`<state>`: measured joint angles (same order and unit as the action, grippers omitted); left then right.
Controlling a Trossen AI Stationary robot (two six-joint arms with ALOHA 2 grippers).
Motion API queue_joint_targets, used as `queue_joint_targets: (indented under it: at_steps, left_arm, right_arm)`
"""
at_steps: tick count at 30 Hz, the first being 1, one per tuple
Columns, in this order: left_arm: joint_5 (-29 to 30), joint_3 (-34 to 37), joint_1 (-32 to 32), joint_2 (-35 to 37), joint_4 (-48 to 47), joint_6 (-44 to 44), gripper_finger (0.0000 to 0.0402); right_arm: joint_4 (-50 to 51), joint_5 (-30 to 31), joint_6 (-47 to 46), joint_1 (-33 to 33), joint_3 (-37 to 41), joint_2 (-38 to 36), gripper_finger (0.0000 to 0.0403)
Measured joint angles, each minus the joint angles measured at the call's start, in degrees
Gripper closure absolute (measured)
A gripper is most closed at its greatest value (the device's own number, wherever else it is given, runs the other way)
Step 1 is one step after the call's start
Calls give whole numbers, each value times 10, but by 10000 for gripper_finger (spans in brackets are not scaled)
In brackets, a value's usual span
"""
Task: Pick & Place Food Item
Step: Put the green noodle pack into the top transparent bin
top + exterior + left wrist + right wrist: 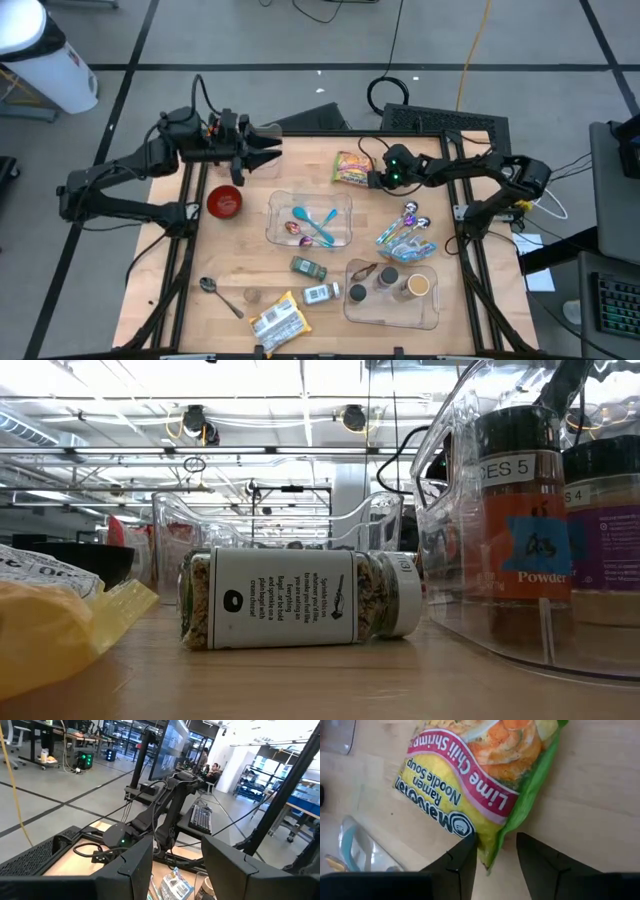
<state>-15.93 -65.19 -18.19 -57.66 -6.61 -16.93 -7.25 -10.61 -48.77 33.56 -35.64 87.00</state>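
- A clear tray (345, 215) at the middle of the table (230, 255) is holding blue plastic spoons (318, 222) and a purple one.
- A second clear bin (428, 312) toward the near right is holding spice jars (387, 281); in the low view their dark lids and a label reading "Powder" are being shown.
- A red bowl (224, 201) is sitting just left of the tray.
- The ramen noodle packet (352, 168) is lying flat on the far middle of the table, beside the right tool (384, 178).
- In the right wrist view, the right tool (496, 855) is being held with its fingers spread, a corner of the ramen noodle packet (470, 775) lying between them without being pinched.
- The left tool (272, 148) is being held at the far left, its fingers spread and holding nothing.
- A seasoning jar (300, 600) on its side is filling the low view, with a yellow wrapper (55, 625) at its left; the packet is not being shown there.
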Motion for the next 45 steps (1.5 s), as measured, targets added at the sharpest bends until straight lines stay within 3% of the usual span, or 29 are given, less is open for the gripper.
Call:
queue_joint_targets:
  at_steps: [9,19,29,35,40,45]
  left_arm:
    - [-66,0,-62,2,0,-3,227]
    - [-97,0,-110,26,-53,1,227]
    - [-96,0,-126,45,-171,2,227]
    - [-95,0,-108,9,-192,0,227]
    - [-96,0,-82,-37,-163,-1,227]
    - [-117,0,-60,-88,-101,-2,227]
  right_arm:
    - [-33,1,7,2,0,-1,394]
    - [-118,-28,4,6,0,-27,401]
    - [-143,-33,5,6,0,-150,402]
    - [-139,-87,14,3,0,-201,402]
    - [-93,-122,55,-22,-19,-233,402]
    - [31,-163,141,-67,-82,-245,403]
